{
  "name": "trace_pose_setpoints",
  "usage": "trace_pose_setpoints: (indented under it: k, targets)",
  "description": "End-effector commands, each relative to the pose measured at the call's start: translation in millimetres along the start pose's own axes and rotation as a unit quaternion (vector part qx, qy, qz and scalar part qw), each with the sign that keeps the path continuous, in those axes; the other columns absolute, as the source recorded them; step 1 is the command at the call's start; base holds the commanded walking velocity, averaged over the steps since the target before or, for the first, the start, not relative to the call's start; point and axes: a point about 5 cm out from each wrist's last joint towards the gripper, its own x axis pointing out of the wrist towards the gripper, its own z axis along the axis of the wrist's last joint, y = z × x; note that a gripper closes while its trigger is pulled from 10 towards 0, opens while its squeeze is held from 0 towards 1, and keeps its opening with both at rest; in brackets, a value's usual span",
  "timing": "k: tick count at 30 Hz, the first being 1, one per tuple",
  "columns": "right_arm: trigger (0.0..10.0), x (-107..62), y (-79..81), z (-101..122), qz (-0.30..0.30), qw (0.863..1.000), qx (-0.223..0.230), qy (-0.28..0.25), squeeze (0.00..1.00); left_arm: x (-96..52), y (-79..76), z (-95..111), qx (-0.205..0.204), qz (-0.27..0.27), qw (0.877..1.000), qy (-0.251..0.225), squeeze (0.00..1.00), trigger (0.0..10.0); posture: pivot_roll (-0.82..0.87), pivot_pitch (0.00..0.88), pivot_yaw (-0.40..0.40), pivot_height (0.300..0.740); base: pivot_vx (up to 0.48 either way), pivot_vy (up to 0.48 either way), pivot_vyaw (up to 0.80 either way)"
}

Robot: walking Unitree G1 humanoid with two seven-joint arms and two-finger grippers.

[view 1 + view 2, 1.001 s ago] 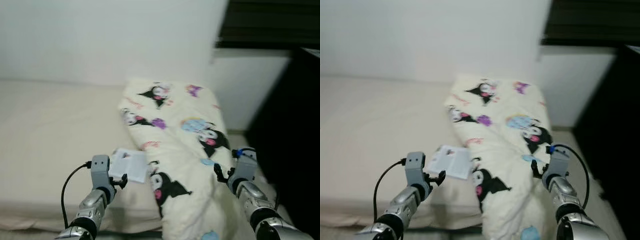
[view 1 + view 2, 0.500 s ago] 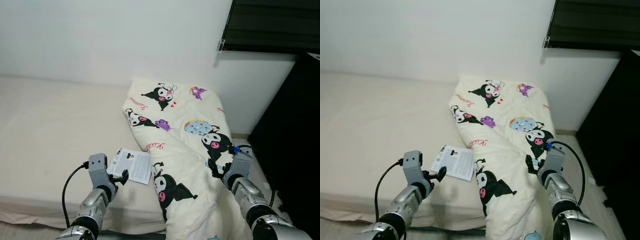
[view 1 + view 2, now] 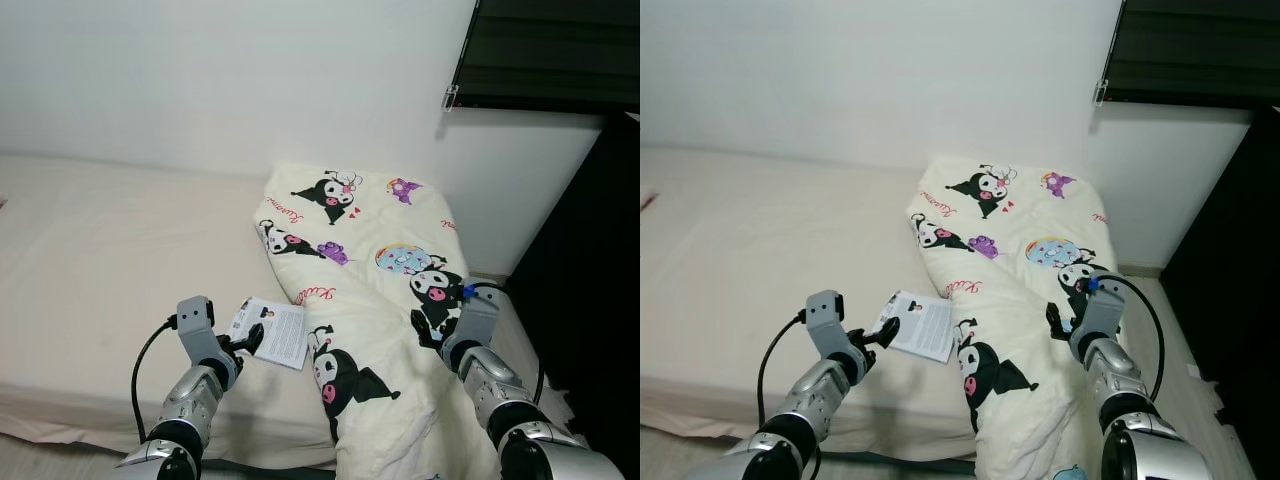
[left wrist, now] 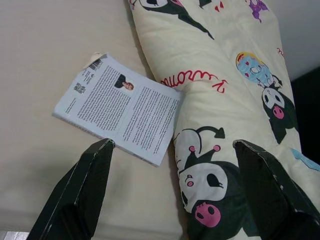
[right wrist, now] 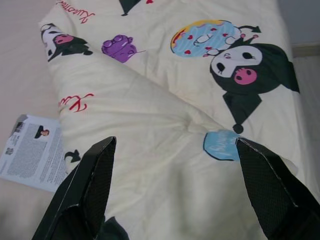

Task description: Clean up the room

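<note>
Bed [image 3: 90, 240]: book [image 3: 272, 331] beside quilt [image 3: 370, 300]. Both claws, left [image 4: 170, 195] and right [image 5: 175, 195], spread apart, empty. Approach book flat; avoid snagging quilt.

Left tool [image 4: 172, 200], right tool [image 5: 177, 195]: fingers spread.

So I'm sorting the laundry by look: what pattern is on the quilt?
Cream quilt printed with black cartoon characters; clearest in the left eye view.

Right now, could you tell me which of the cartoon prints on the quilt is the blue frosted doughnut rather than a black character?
The round blue doughnut with pink sprinkles, beside the large black character on the quilt; the other prints include black figures.
</note>
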Motion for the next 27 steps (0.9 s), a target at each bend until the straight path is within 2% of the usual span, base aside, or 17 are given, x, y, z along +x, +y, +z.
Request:
trace_pose_setpoints:
  k: [1,7,15,20,27]
  targets:
    - [10.0,-0.1,0.2,-2,-0.001,1.000,0.014,0.006,0.00,0.7,-2.7,-2,-0.005,-0.003,1.000,0.005,0.00,10.0,-0.01,0.000,-0.015,0.690,0.000,0.000,0.00]
    - [10.0,-1.0,-3.3,-2,-0.007,1.000,0.026,0.006,0.00,-1.1,0.0,-5,-0.005,0.000,1.000,0.010,0.00,10.0,-0.01,0.000,-0.016,0.675,0.000,0.000,0.00]
    - [10.0,-3.8,-10.7,-7,-0.024,0.996,0.085,0.005,0.00,-0.9,1.5,-2,-0.008,0.000,1.000,0.007,0.00,10.0,-0.01,0.000,-0.014,0.640,0.000,0.000,0.00]
    - [10.0,-5.9,-13.3,-12,-0.028,0.994,0.105,0.007,0.00,0.7,-0.4,1,-0.011,-0.006,1.000,0.001,0.00,10.0,-0.01,0.000,-0.010,0.620,0.000,0.000,0.00]
    - [10.0,-6.4,-13.0,-13,-0.025,0.994,0.110,0.006,0.00,1.5,-1.6,3,-0.014,-0.011,1.000,-0.003,0.00,10.0,-0.01,0.000,-0.006,0.600,0.000,0.000,0.00]
